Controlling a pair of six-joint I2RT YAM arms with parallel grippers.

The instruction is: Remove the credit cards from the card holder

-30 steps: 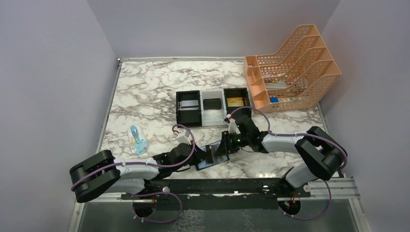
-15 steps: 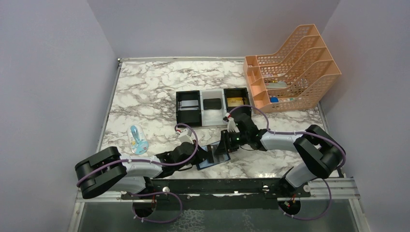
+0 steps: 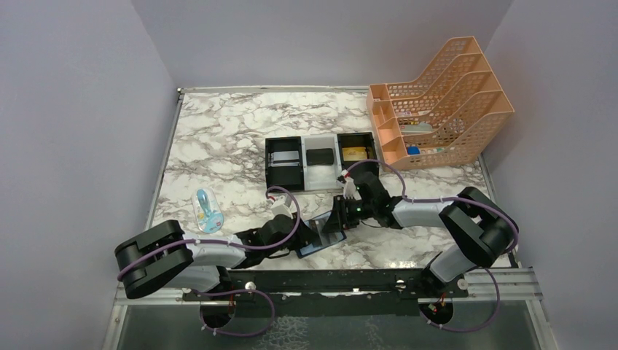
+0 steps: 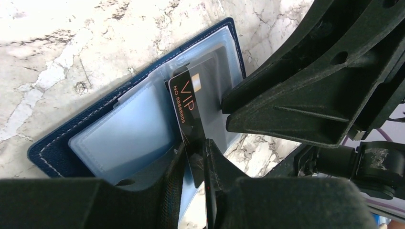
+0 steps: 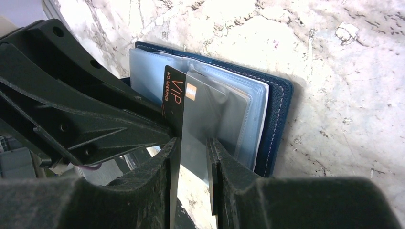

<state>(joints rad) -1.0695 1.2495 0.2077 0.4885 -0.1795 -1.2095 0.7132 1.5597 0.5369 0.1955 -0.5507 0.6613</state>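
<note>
- We see the card holder [image 4: 119,136] lying open on the surface [image 4: 57,43], right under both sets of fingers, w/ navy cover down and clear pockets up.
- The left fingers [image 4: 195,151] are nearly closed, around but not pinching the near end of a black VIP card [image 4: 187,112], which stands tilted btwn them.
- The card's far end sits inside a clear pocket. The "VIP" strip looks clear of it, but not the chip.
- The right fingers [image 5: 191,148] are a little apart w/ nothing clamped. They straddle the pocket page from the side opposite the left fingers, and we can't tell if the tips press on it.
- The two sets of tips sit just beside each other at the card.
- Well beyond the fingers are 3 box trays [image 3: 284,178], holding a silver-grey card [image 3: 286,157], a black card [image 3: 320,156] and a gold card [image 3: 355,153].
- A peach file rack [image 3: 437,102] stands further off on the right fingers' side.
</note>
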